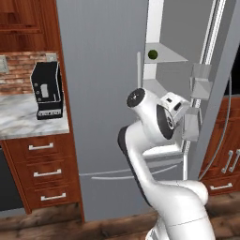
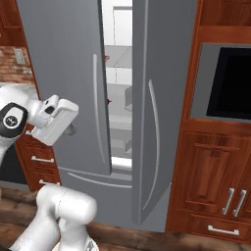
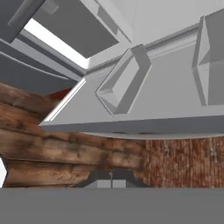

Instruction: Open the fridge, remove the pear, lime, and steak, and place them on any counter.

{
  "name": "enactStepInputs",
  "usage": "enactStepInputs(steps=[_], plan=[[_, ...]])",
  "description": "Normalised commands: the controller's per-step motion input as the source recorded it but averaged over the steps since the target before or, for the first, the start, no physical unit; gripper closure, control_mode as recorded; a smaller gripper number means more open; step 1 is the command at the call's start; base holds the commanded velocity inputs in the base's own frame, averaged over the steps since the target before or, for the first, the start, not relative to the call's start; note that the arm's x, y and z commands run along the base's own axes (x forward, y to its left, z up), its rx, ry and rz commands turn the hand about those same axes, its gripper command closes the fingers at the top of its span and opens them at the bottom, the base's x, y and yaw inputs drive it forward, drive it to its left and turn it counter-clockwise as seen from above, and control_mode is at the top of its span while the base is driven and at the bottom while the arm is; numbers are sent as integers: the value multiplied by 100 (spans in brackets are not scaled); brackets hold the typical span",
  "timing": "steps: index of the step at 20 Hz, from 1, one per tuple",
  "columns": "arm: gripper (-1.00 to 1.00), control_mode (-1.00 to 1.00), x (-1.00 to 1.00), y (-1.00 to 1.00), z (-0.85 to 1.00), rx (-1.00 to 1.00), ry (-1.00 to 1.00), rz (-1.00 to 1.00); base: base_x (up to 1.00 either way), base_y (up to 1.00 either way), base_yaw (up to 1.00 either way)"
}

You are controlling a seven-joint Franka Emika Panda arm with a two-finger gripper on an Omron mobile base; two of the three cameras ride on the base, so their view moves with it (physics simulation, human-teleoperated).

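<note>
At tall plain grey two-door fridge (image 1: pixel 101 93): right door swung partly open, white shelved interior exposed. Small dark green lime (image 1: pixel 152 54) sits on upper shelf inside. Pear, steak not identifiable. Two-finger gripper (image 3: pixel 112 183) closed, empty, low by open door edge. Veined marble counter (image 1: pixel 21 123) left of fridge. Opening done; all three removals left.

the fridge (image 1: pixel 103 93) top is cut off; its door hides most shelves.
</note>
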Motion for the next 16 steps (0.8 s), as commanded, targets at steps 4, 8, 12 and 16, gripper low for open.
enactStepInputs(steps=[4,8,12,16], plan=[[100,-100,72,0,6,8,18,-7,0,0,0],[100,-100,60,-10,17,8,10,0,0,0,0],[100,-100,46,-30,8,2,1,0,0,0,0],[100,-100,23,-48,0,-3,-5,0,0,0,0]])
